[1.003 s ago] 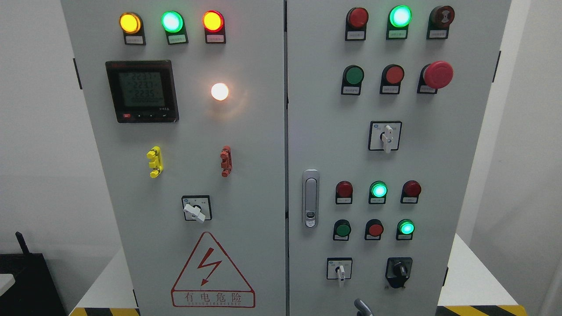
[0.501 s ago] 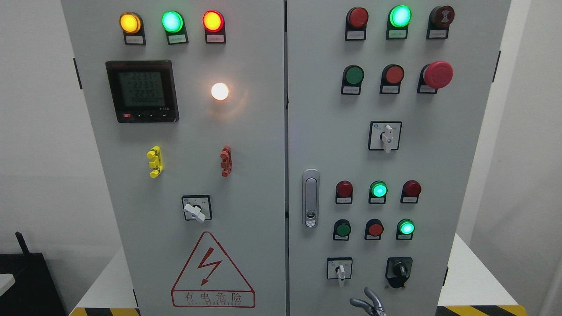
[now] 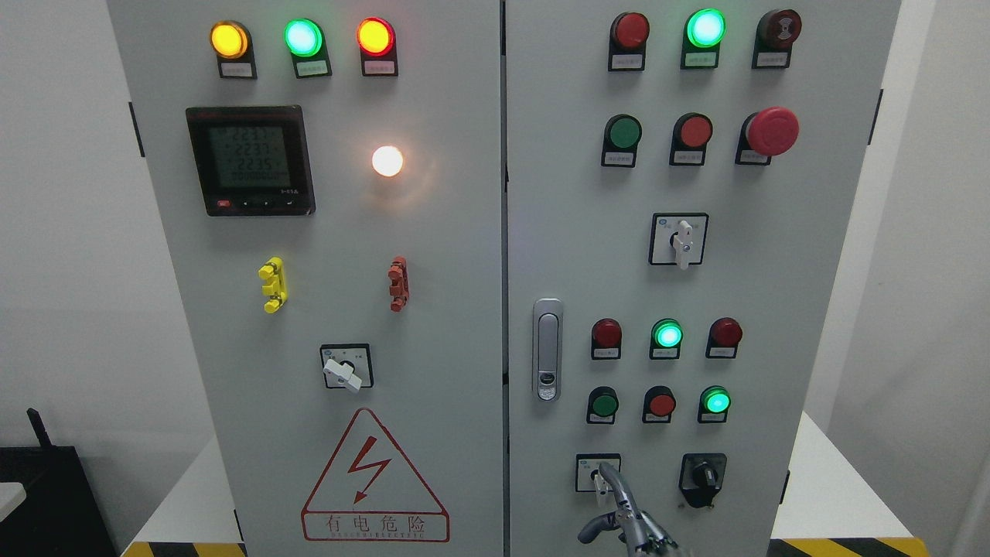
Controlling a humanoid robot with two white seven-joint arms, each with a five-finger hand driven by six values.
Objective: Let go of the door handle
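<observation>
The silver door handle (image 3: 547, 350) sits upright in its recess at the left edge of the right cabinet door (image 3: 572, 232), which is closed. My right hand (image 3: 597, 504) comes up from the bottom edge, right of the middle. Its fingers (image 3: 615, 487) are spread and hold nothing; one points up and its tip overlaps the small selector switch (image 3: 598, 473) below the handle. The hand is well below the handle and apart from it. My left hand is out of view.
The left door (image 3: 348, 232) carries a meter (image 3: 250, 160), lamps, a selector switch (image 3: 346, 367) and a warning triangle (image 3: 374, 480). The right door holds push buttons, a red emergency stop (image 3: 771, 131) and a black rotary knob (image 3: 702, 476). White platform edges show at both sides.
My right hand has risen from the bottom edge, from just a fingertip showing to spread fingers reaching up to the lower selector switch. The handle and doors have not moved.
</observation>
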